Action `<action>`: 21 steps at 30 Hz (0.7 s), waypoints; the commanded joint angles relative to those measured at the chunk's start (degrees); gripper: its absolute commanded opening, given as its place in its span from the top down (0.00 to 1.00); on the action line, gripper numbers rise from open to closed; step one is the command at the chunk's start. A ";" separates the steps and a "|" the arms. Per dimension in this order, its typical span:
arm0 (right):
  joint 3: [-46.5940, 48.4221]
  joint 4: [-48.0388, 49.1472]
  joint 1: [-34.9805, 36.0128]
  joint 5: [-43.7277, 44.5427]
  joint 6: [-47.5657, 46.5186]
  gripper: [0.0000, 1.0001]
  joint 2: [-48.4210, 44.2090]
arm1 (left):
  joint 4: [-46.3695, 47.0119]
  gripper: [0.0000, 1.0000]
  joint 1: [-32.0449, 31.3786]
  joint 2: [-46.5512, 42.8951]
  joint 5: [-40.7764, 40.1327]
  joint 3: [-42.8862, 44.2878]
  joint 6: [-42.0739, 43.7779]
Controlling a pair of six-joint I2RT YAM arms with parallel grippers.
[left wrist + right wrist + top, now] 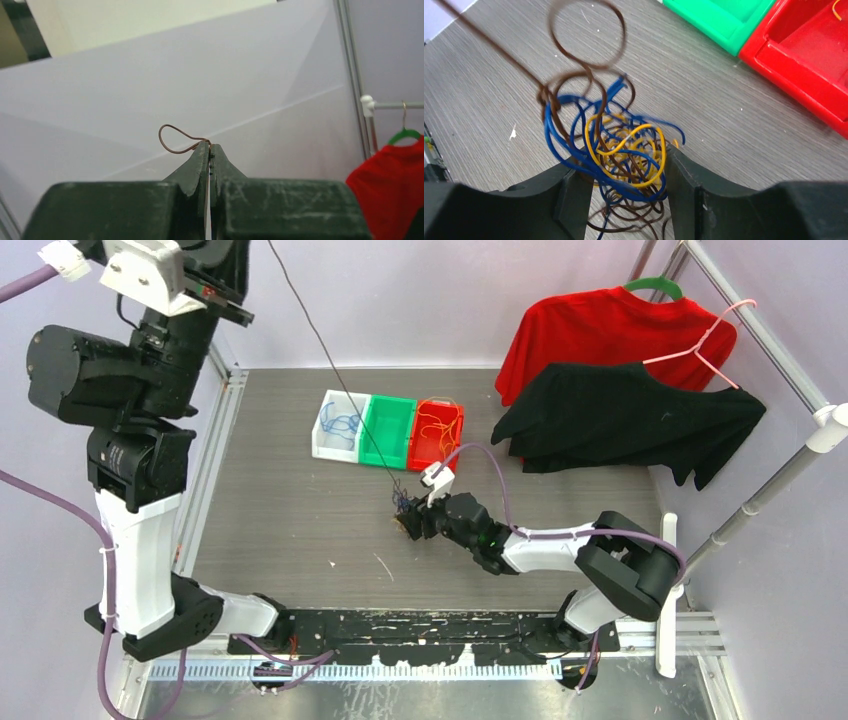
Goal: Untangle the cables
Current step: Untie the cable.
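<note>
The cables are a springy clump (624, 150) of blue, yellow and brown wires, just above the grey table mid-scene (402, 508). My right gripper (624, 160) holds the clump between its fingers, with wires pressing on both inner faces and a few brown loops hanging below; it reaches in low from the right (412, 517). One brown cable (340, 370) runs taut from the clump up to the top left. My left gripper (209, 145), raised high, is shut on that cable's end, and a small brown loop (172, 140) sticks out of its tips.
Three joined bins stand behind the clump: white (322, 445) with blue wires, green (388, 455), and red (425, 460) with orange wires. A red shirt (600, 330) and a black shirt (630, 420) hang at the right on a rack (780, 360) with a pink hanger (710, 340).
</note>
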 commanded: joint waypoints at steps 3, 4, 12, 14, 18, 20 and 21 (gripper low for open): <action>-1.59 -0.83 0.21 1.57 0.06 0.43 -2.13 | 24.26 1.00 -0.03 1.02 -4.67 6.25 5.64; -1.73 -1.18 0.20 1.77 -0.02 0.43 -2.15 | 23.42 1.00 -0.06 1.71 -3.96 7.63 5.45; -3.25 -2.56 0.14 6.10 -0.24 0.43 -2.99 | 26.08 1.00 0.00 3.50 -3.87 11.57 8.33; -4.23 -2.25 0.20 7.47 0.46 0.42 -3.60 | 21.85 1.00 -0.03 3.50 -3.86 12.53 7.51; -3.73 -3.22 0.18 6.59 0.63 0.36 -7.45 | 13.73 1.00 -0.03 -1.35 1.59 3.23 4.60; -1.71 -5.36 0.16 5.28 -0.15 0.33 -10.36 | 10.57 1.00 -0.03 -3.57 3.76 -1.10 1.91; -0.51 -5.99 0.18 4.44 -0.62 0.31 -11.88 | 10.29 1.00 -0.03 -5.41 4.94 -3.85 1.51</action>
